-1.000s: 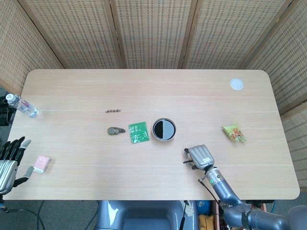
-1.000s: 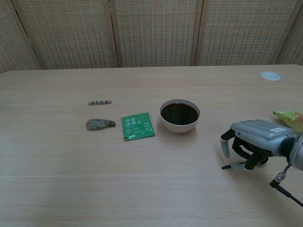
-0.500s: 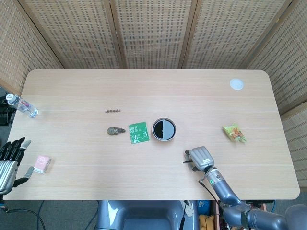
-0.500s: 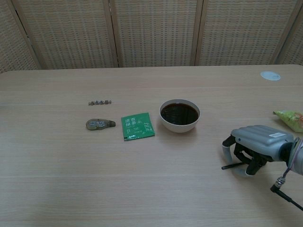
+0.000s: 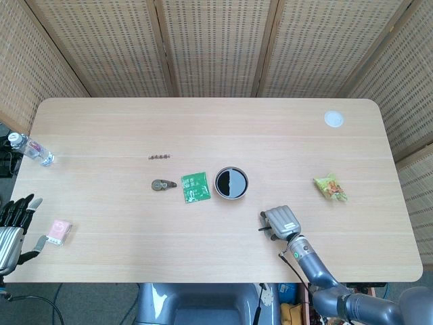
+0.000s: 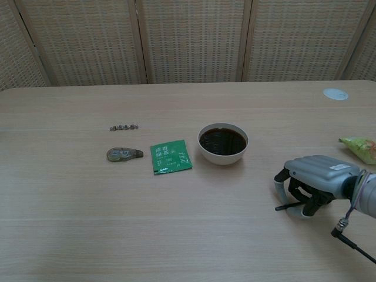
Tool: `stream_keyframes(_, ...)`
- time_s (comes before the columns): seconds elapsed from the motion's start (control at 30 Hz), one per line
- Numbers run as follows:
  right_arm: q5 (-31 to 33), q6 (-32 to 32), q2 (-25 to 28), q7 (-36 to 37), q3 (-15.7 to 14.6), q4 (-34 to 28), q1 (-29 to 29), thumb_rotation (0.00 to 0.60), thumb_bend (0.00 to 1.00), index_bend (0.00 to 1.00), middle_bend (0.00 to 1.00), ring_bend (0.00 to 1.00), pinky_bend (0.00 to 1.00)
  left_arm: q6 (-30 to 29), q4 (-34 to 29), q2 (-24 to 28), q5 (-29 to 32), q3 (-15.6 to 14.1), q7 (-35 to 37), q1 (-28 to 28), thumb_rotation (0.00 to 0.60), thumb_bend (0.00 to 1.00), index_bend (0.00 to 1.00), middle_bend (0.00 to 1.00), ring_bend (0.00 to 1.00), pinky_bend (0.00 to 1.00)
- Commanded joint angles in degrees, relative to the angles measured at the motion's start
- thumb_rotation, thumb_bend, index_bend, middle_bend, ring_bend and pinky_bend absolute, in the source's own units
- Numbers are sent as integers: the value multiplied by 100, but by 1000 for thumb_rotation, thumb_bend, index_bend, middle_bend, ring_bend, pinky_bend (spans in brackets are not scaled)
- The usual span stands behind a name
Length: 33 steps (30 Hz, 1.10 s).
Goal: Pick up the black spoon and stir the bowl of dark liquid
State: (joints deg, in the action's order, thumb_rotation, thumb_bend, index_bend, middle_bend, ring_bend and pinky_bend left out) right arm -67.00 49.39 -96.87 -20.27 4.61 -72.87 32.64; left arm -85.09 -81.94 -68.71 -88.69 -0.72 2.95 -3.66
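A white bowl (image 5: 231, 183) (image 6: 222, 143) of dark liquid stands at the table's middle. The black spoon (image 5: 261, 229) (image 6: 283, 207) lies on the table to the right of and nearer than the bowl. Only its thin handle end pokes out to the left. My right hand (image 5: 281, 221) (image 6: 314, 179) sits palm down over the spoon, with its fingers curled around it down to the tabletop. The rest of the spoon is hidden beneath the hand. My left hand (image 5: 13, 223) hovers off the table's front left corner, fingers apart and holding nothing.
A green tea packet (image 5: 195, 187) (image 6: 170, 157) lies just left of the bowl, with a small brown dispenser (image 5: 160, 184) to its left and a short bead chain (image 5: 159, 157) beyond that. A snack bag (image 5: 330, 187) lies right, a white lid (image 5: 333, 119) far right, a bottle (image 5: 30, 150) and a pink item (image 5: 59, 231) left.
My right hand has hardly moved and its fingers are still curled around the spoon. The left hand has stayed where it was.
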Motion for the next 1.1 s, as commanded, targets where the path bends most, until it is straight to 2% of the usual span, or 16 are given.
stream_keyframes(0.03,10,-2,-8,-5,-8,-2,3,600,493,580,896,898,1000,-3,4,-2,-2,-2,5,3,600,391,0,0,0,0)
stream_keyframes(0.5,-16,67,-74,6,-87,-46,-20,600,503,597,898,899,1000,-4,17,-3,17,11,8,3,600,391,0,0,0,0)
stream_keyframes(0.73,-24,100,-102,25,-93,-49,-25,600,563,641,904,906,1000,-9,49,-11,28,7,37,17,600,392,0,0,0,0)
stream_keyframes(1.1,-123,370,103,527,15,-369,-182,600,616,675,914,917,1000,-17,89,-31,20,10,85,17,600,391,0,0,0,0)
